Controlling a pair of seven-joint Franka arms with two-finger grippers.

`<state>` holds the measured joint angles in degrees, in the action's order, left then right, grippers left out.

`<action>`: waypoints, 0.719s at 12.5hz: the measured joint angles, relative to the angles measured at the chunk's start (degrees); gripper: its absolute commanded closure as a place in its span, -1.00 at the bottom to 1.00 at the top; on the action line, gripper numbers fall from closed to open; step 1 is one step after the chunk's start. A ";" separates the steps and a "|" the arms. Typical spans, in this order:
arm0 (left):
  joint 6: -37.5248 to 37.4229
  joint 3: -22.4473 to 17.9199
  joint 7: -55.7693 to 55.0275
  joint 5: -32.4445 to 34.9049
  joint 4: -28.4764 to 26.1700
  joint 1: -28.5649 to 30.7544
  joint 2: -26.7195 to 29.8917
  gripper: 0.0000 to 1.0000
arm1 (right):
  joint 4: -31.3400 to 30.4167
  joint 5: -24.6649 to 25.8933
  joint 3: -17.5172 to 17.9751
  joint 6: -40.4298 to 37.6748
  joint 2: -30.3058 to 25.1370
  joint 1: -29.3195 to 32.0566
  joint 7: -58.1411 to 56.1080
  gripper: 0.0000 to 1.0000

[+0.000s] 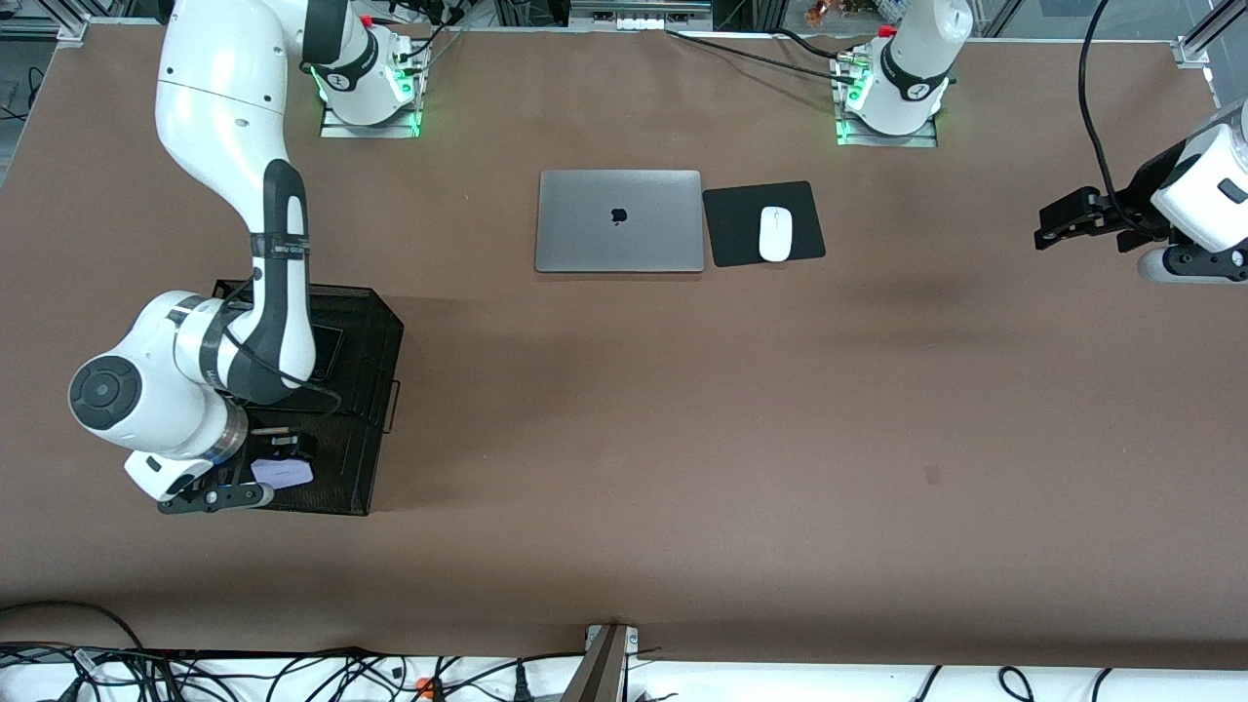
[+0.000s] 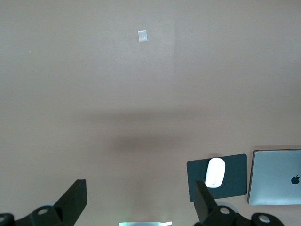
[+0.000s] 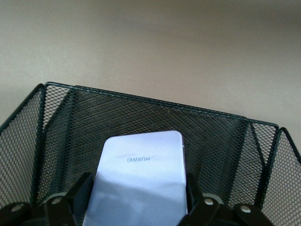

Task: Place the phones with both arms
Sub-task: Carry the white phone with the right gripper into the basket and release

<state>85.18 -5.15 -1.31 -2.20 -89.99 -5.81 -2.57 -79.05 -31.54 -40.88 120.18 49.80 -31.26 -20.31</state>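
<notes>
In the front view, at the lower left of the frame, you see the right end effector [image 1: 278, 466] down in the black mesh tray [image 1: 375, 409], closed on the pale lavender-white phone [image 1: 283, 473], while the left end effector [image 1: 1048, 226] waits at the right edge, above the brown surface [image 1: 682, 409]. In the left wrist view its fingers [image 2: 75, 200] stand wide apart over bare surface, with the white mouse [image 2: 215, 172] and grey laptop [image 2: 277, 176] at lower right. In the right wrist view the phone sits low and central between the fingers [image 3: 80, 190], with the mesh wall above it.

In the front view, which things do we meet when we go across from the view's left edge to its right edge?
black mesh tray with the right gripper on the pale phone → grey laptop → black mouse pad → white mouse → left gripper
</notes>
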 measured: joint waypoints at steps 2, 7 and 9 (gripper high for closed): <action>-0.12 -0.01 0.00 0.00 0.00 0.00 0.00 -1.00 | 0.00 -0.14 0.11 -0.47 0.00 0.20 0.00 -1.00; -0.49 -0.01 0.00 0.00 0.00 0.00 0.02 -1.00 | 0.51 -0.16 0.30 -3.14 -0.06 0.20 -0.02 -1.00; -0.56 -0.01 0.00 0.00 0.00 0.00 0.02 -1.00 | 2.81 -0.16 -0.69 -11.17 -0.54 0.15 -0.02 -1.00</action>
<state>84.62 -5.15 -1.31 -2.20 -89.99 -5.81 -2.55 -76.24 -31.70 -41.57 109.01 49.26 -31.11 -20.32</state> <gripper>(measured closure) 0.000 0.000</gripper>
